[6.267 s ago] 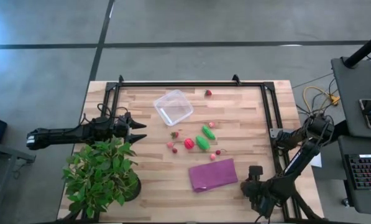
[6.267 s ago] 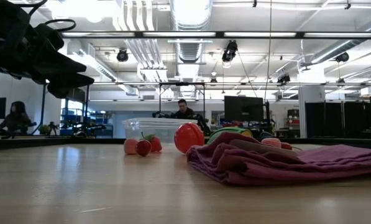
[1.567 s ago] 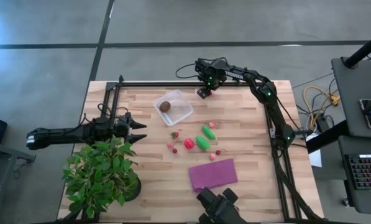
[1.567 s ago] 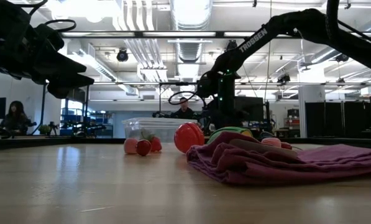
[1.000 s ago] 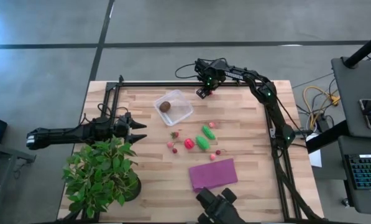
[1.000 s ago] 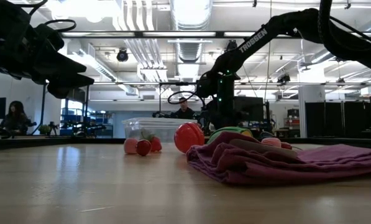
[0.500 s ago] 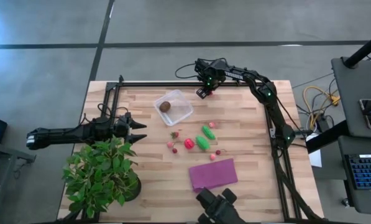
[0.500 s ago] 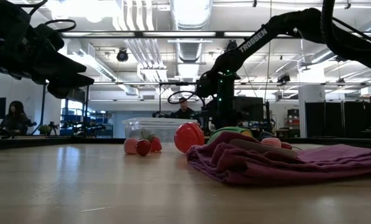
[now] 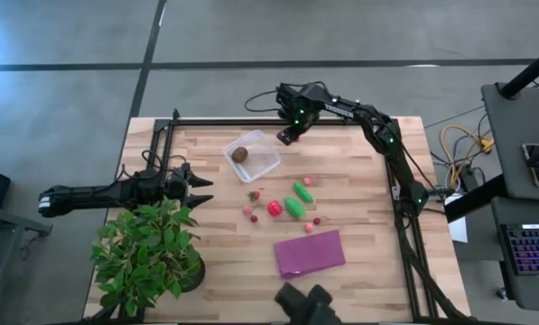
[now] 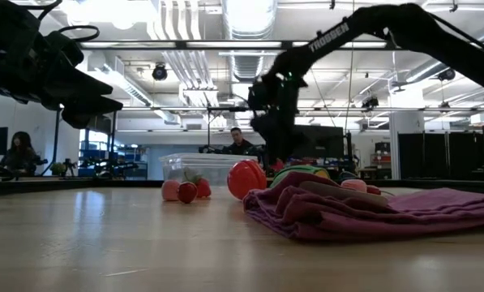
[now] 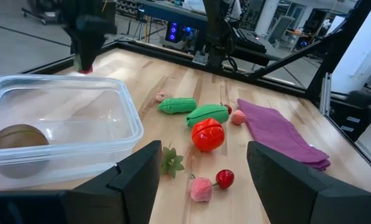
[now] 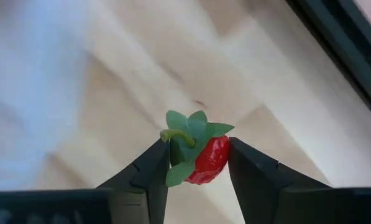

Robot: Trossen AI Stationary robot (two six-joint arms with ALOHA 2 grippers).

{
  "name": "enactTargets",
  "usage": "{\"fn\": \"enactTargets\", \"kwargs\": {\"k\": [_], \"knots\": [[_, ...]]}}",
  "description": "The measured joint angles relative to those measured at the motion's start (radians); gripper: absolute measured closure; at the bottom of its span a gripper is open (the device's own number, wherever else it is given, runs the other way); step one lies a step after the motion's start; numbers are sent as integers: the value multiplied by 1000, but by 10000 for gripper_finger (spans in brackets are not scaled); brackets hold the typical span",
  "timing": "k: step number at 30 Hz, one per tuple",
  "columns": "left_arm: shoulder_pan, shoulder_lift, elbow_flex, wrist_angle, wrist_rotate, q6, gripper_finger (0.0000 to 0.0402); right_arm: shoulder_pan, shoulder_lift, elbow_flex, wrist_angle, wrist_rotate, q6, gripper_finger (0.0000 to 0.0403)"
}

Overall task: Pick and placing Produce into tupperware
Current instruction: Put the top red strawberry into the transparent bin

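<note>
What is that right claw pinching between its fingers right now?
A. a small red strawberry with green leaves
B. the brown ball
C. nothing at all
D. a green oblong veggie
A: in the right wrist view the right gripper pinches a small red strawberry with green leaves between its fingers.

The tabletop [image 9: 359,190] is pale striped wood framed in black rails, and at the high view's lower centre lies a purple cloth [image 9: 310,253], with a green leafy plant [image 9: 147,248] at lower left. The clear tupperware [image 9: 260,161] holds a brown ball [image 9: 239,154] — nearby sit two green oblong pieces [image 9: 298,199] and a red round piece [image 9: 274,208]. Between the black fingers of the right tool [image 12: 194,163] is a red strawberry [image 12: 204,158] with a green leafy cap.
</note>
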Motion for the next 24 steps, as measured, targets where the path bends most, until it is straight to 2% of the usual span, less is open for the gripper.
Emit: {"fn": "enactTargets", "kwargs": {"k": [7,10,12,18,24], "knots": [[0,0,0,0,0,0,178,106,-16,204,-68,-10,9,260],[0,0,-1,0,0,0,178,152,-3,255,-47,-70,14,260],[0,0,-1,0,0,0,178,178,24,276,-19,-113,38,260],[0,0,-1,0,0,0,178,216,112,297,24,-147,76,254],[0,0,-1,0,0,0,178,246,137,298,48,-147,25,215]]}}
